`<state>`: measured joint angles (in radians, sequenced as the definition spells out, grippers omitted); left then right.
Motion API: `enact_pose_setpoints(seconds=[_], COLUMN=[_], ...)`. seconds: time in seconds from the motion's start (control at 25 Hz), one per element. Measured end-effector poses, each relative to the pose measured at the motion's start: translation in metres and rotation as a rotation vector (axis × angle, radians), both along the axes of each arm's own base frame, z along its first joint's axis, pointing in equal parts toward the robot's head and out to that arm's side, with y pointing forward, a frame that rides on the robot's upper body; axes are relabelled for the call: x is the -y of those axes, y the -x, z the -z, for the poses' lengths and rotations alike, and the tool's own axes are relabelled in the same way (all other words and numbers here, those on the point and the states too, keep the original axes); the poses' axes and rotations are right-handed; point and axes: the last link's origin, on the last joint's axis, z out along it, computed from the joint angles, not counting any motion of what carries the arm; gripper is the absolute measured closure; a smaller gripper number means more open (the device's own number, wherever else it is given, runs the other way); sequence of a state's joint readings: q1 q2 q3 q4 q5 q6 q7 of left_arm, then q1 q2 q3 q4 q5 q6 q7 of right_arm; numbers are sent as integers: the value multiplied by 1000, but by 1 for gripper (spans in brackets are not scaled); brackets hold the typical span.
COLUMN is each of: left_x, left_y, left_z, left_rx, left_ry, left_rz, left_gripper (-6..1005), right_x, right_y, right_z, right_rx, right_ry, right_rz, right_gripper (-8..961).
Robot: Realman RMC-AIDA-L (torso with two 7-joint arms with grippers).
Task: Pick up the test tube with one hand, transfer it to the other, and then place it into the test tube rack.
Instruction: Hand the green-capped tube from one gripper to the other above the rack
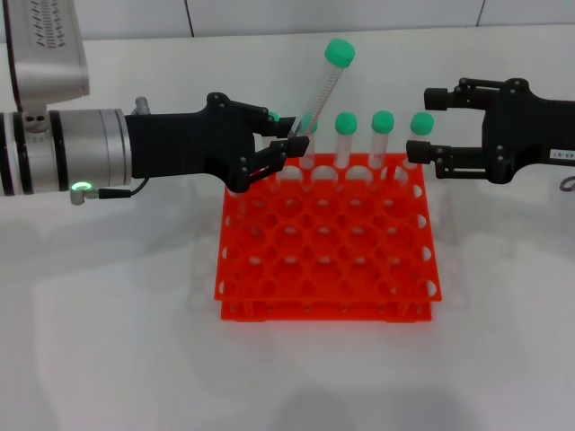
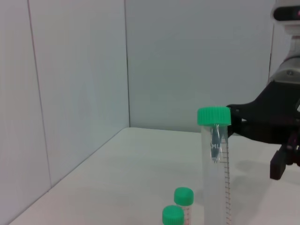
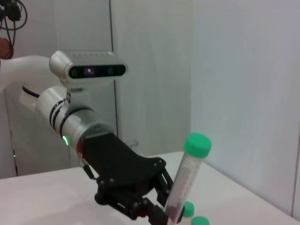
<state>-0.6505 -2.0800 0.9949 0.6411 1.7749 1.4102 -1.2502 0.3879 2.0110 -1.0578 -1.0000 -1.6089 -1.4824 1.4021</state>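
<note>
My left gripper (image 1: pixel 289 149), unlabelled with a green light on its wrist, is shut on the lower part of the test tube (image 1: pixel 322 97). It holds the tube tilted above the back left of the orange-red test tube rack (image 1: pixel 323 310), green cap up. The tube also shows in the left wrist view (image 2: pixel 214 168) and the right wrist view (image 3: pixel 186 178). My right gripper (image 1: pixel 429 123), with a white label, is open and empty above the rack's back right corner, apart from the held tube. The right wrist view shows my left gripper (image 3: pixel 161 211) shut on the tube.
Three other green-capped tubes (image 1: pixel 346 135) stand upright in the rack's back row between the two grippers. Two of their caps (image 2: pixel 183 196) show in the left wrist view. The rack stands on a white table (image 1: pixel 108 341) against a pale wall.
</note>
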Motion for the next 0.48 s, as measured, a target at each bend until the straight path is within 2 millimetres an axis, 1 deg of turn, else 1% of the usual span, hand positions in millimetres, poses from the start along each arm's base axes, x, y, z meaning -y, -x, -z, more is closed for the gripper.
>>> enact_pose_setpoints(seconds=[0.24, 0.48], left_x=[1, 1], left_y=[2, 2], left_z=[0, 0], left_rx=[-7, -5], left_ry=[-5, -16], left_rz=[8, 25], left_gripper=[728, 724], right_x=[-2, -2], right_y=[6, 6], right_z=[0, 0], right_rx=[-11, -13], right_ry=[-3, -1], right_rz=[-18, -15], right_gripper=[369, 372])
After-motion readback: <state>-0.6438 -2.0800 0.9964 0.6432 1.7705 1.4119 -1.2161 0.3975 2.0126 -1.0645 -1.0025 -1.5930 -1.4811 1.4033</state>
